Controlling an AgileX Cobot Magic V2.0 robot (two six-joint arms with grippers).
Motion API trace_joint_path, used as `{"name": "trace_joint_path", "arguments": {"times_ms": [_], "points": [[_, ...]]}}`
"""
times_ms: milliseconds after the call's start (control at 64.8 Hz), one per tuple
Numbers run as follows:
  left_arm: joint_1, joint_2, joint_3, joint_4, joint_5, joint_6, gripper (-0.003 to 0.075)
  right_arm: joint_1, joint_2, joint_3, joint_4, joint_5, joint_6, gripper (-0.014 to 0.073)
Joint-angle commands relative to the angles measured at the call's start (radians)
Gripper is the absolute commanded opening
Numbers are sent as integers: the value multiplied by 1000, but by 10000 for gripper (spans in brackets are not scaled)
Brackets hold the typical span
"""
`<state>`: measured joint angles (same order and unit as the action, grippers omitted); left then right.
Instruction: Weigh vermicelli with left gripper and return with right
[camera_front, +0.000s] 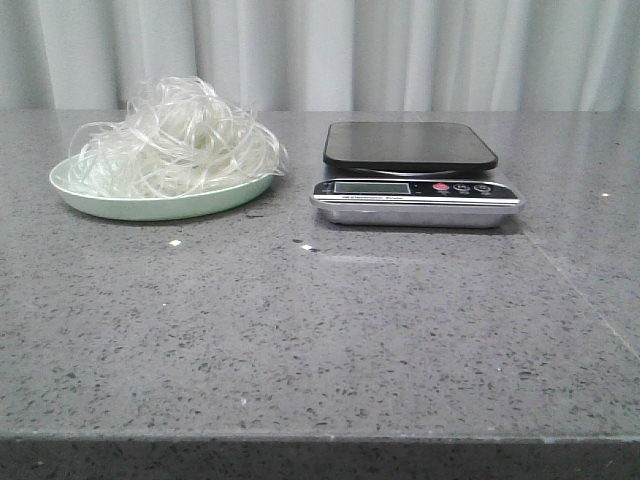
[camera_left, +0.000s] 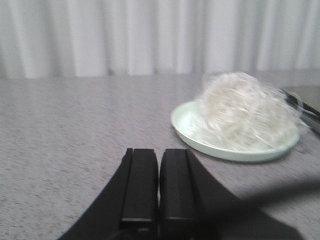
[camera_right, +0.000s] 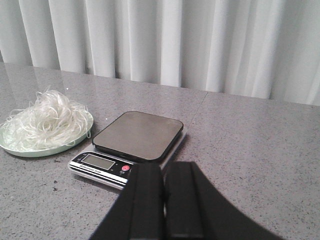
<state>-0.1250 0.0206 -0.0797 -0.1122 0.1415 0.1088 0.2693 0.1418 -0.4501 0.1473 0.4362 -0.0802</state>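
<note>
where the front view looks over the grey table (camera_front: 320, 340), the vermicelli (camera_front: 175, 140) sits heaped on a mint-green plate (camera_front: 150, 207) at far left, the scale (camera_front: 415, 175) just right of it, apart; bare tabletop runs to the near edge. neither arm shows here. from the left wrist, the left gripper (camera_left: 159, 185) hangs low, fingers pressed together, holding nothing, the plate ahead. from the right wrist, the right gripper (camera_right: 164, 200) is likewise closed and empty, near the scale.
</note>
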Motion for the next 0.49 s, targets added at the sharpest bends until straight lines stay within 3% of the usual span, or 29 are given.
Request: {"name": "trace_joint_path", "arguments": {"times_ms": [0, 108, 479], "points": [[28, -35, 25, -12, -187, -5, 134, 1, 10, -23, 1, -78, -10, 161], [48, -44, 91, -12, -270, -5, 134, 1, 10, -23, 1, -77, -10, 161], [109, -46, 89, -12, -245, -5, 134, 1, 10, -23, 1, -77, -10, 161]]}}
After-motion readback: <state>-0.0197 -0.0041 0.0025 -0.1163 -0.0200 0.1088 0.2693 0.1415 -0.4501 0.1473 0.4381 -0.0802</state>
